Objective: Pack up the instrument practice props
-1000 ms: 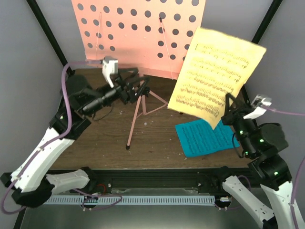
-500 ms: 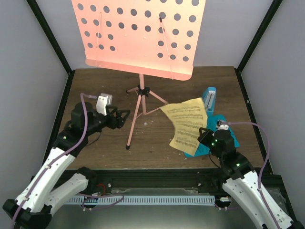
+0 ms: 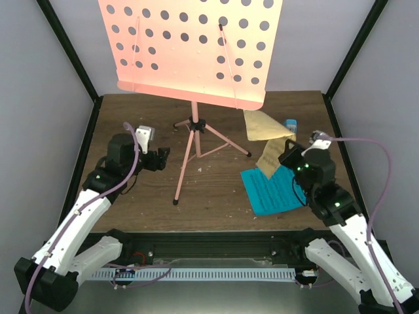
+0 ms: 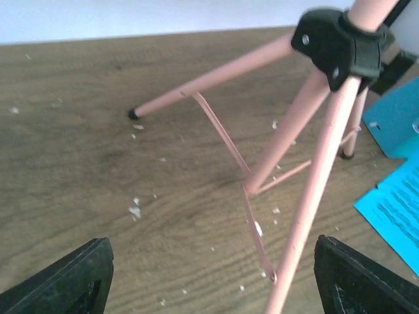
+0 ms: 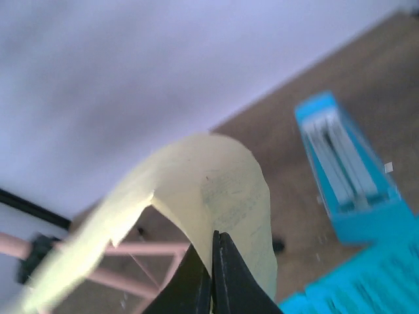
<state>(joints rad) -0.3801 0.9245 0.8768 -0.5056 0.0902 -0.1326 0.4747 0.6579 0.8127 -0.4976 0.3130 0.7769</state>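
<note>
The salmon-pink music stand (image 3: 190,46) stands at the back, its tripod legs (image 3: 191,147) spread on the wooden table. My left gripper (image 3: 163,158) hovers well above the table just left of the tripod, open. In the left wrist view a pink leg (image 4: 308,196) runs between its wide-apart fingertips (image 4: 72,281). My right gripper (image 3: 286,155) is shut on a curled yellow music sheet (image 3: 265,127). In the right wrist view the jaws pinch the yellow sheet (image 5: 222,190). A blue music sheet (image 3: 275,193) lies flat below it. The blue metronome (image 3: 290,124) stands behind, seen also in the right wrist view (image 5: 344,176).
Black frame posts (image 3: 72,52) and grey walls close in the table on both sides. Small white flecks (image 4: 134,210) litter the wood near the tripod. The tripod's black hub (image 4: 340,42) sits just above and to the right of my left gripper.
My right gripper carried the yellow sheet down from high up, then back toward the metronome, and the sheet has curled. My left arm drew back from the stand's hub and sank.
</note>
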